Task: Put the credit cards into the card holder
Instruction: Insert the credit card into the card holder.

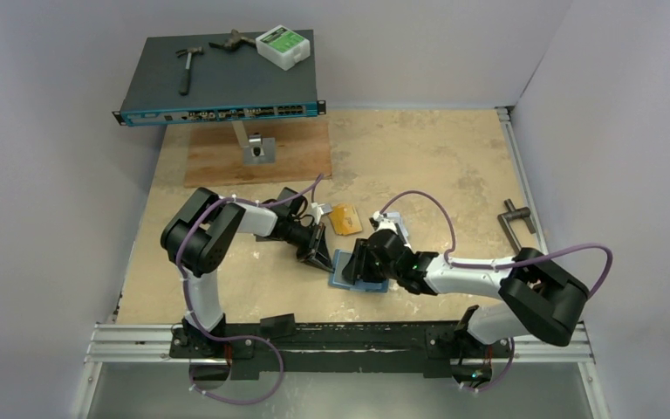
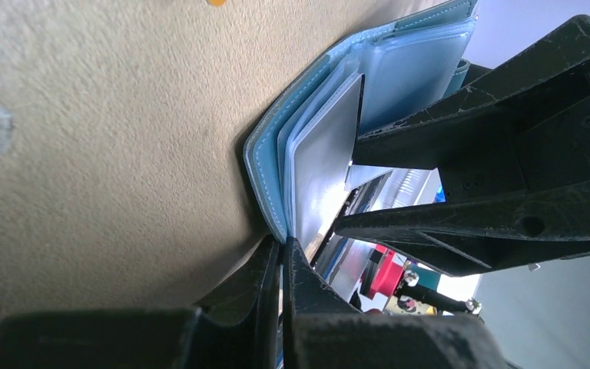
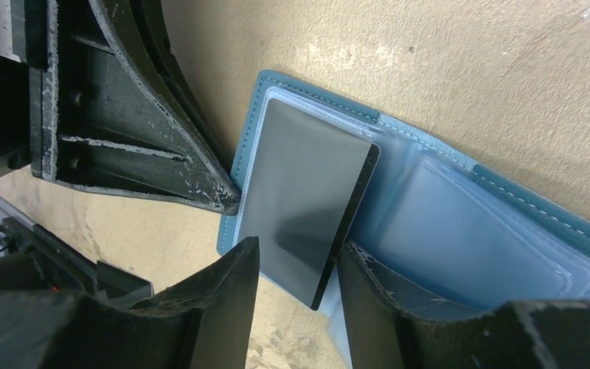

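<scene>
left hand (image 2: 282, 250): maybe nipping holder (image 2: 266, 165) edge | right hand (image 3: 299, 252): parted astride card (image 3: 307, 184)

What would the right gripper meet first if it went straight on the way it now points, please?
The right gripper would probably meet the silver-grey card first, lying ahead between its jaws on the open card holder; depth is unclear.

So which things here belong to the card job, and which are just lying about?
Job: card holder, grey card, orange card.
Lying about: network switch, hammer, white box, wood board, metal handle.
</scene>
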Tool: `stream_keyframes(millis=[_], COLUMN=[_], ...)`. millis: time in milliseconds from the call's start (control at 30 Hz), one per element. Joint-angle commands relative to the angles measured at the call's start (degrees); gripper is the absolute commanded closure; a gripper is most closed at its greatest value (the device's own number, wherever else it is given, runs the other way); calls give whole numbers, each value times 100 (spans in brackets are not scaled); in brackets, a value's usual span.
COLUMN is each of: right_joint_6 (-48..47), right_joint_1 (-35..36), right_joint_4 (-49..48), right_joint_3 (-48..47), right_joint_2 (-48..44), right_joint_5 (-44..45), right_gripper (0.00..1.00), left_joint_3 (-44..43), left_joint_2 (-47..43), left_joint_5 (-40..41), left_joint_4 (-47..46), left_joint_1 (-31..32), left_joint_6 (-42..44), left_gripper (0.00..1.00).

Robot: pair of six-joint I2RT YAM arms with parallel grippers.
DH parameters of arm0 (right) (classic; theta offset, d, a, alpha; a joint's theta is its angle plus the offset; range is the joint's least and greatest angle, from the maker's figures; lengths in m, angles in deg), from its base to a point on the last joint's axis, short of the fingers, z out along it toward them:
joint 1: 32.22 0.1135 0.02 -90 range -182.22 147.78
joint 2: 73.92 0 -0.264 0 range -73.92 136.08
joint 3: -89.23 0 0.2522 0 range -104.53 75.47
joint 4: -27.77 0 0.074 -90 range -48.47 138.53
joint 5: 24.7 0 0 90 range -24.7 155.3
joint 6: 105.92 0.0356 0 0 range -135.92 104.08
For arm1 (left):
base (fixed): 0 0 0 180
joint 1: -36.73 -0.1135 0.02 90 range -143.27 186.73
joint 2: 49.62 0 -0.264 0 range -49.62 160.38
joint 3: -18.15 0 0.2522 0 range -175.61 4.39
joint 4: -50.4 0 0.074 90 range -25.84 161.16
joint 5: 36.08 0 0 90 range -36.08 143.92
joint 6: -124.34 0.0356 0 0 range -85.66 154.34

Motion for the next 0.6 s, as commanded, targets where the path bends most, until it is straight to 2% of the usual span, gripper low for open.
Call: stream_keyframes(millis=[0,167,300,400,467,500,533,567], right_joint_6=[-209,-326,-335,-215,-249,-268,-298,-320], right_joint_1=[143,188,189,180,143,93,17,-54], right_joint_4=[398,223,462,734,891,1020,1096,1126], right_joint_3=[-114,-136,-69,90,134,144,147,154], right_joint_2=[102,55,-216,-777,-1089,-1221,-1343,-1448], right_joint_5=[158,73,48,66,116,119,102,70], right_gripper=[57,56,54,50,48,47,46,46], left_joint_3=[-18,-67,-433,-611,-771,-844,-914,-951], left_joint_2=[-143,-176,-327,-505,-595,-633,-672,-717], left_joint_5=[-304,-312,-87,8,93,141,205,231], left_joint_4=[-208,-159,719,1155,1531,1757,1918,1996], left_joint_1=[25,30,-11,-149,-170,-178,-188,-197], left_joint_6=[7,48,617,896,1206,1332,1449,1518], left_gripper=[100,100,100,100,69,38,14,4])
